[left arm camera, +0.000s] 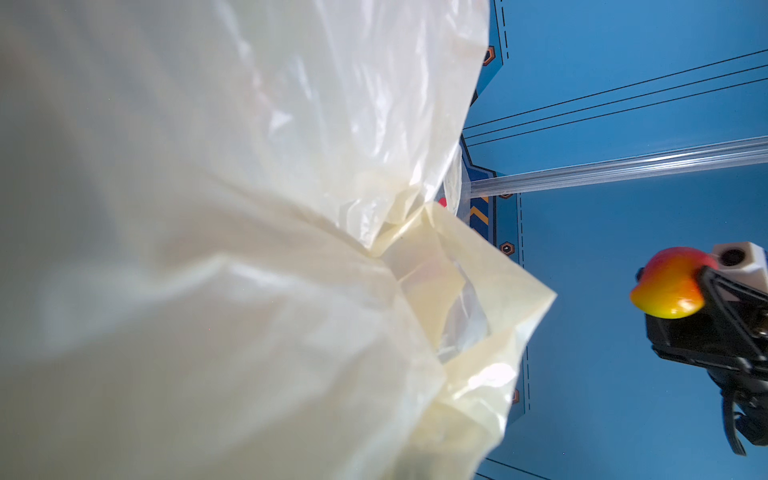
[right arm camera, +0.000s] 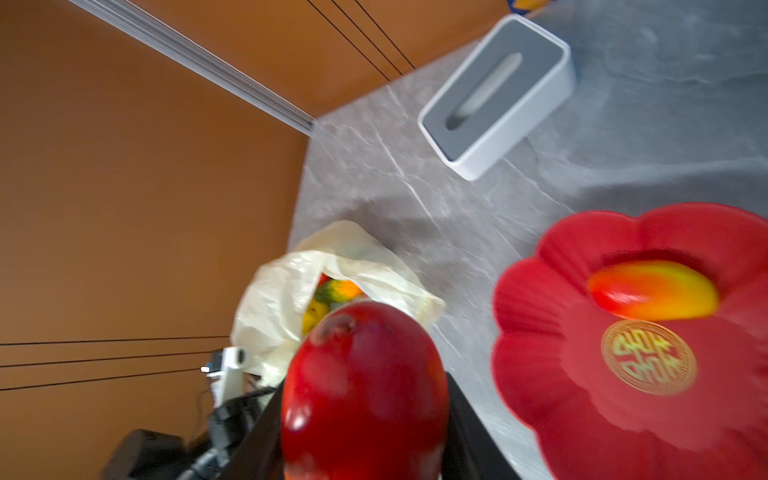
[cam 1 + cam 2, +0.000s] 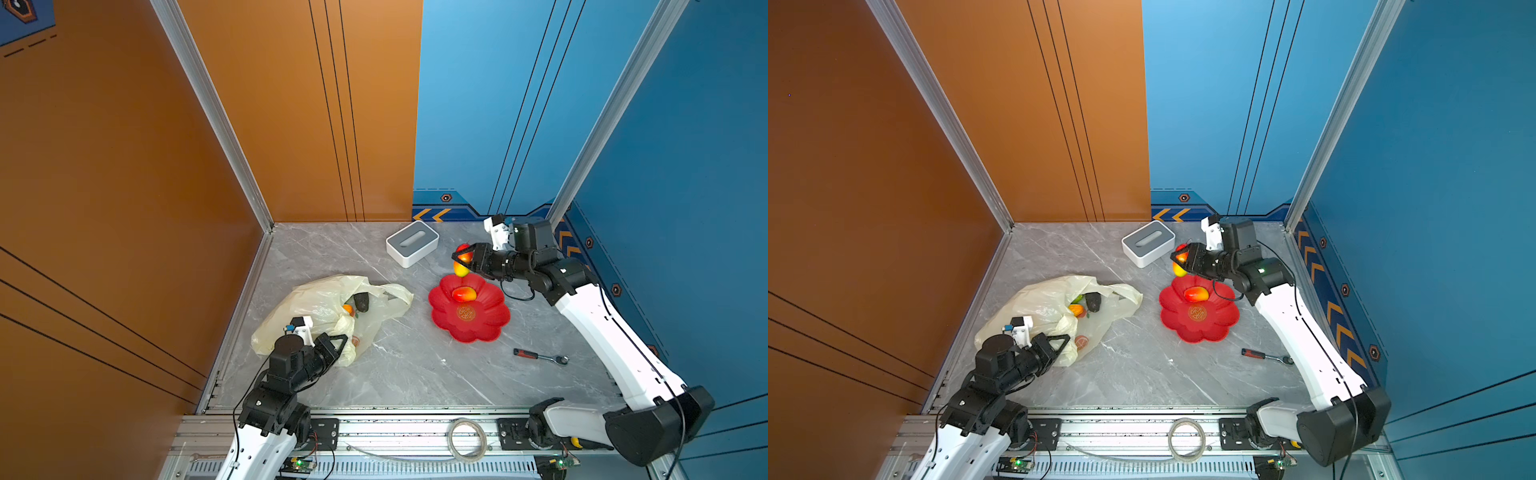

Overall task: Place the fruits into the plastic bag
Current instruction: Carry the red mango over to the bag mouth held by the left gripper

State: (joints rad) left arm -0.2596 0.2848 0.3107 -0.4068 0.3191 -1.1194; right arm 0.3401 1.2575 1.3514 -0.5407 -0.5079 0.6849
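Observation:
The cream plastic bag (image 3: 316,299) (image 3: 1038,303) lies crumpled at the left with its mouth facing right. A dark avocado (image 3: 362,301) (image 3: 1093,301) and an orange-yellow fruit (image 3: 348,310) (image 3: 1076,310) show inside it. My left gripper (image 3: 343,341) (image 3: 1065,340) is shut on the bag's near edge. In the left wrist view the bag (image 1: 249,249) hides the jaws. My right gripper (image 3: 464,254) (image 3: 1182,254) is shut on a red-yellow mango (image 3: 460,271) (image 3: 1179,271) (image 2: 361,386) (image 1: 669,286), held above the far rim of the red dish (image 3: 478,328) (image 3: 1208,332) (image 2: 540,374). Another mango (image 3: 464,294) (image 3: 1196,294) (image 2: 652,295) lies in the dish.
A white-and-grey box (image 3: 412,243) (image 3: 1148,243) (image 2: 498,91) stands at the back, left of the right gripper. A red-handled ratchet wrench (image 3: 540,356) (image 3: 1266,356) lies right of the dish. A tape roll (image 3: 466,444) rests on the front rail. Walls enclose three sides.

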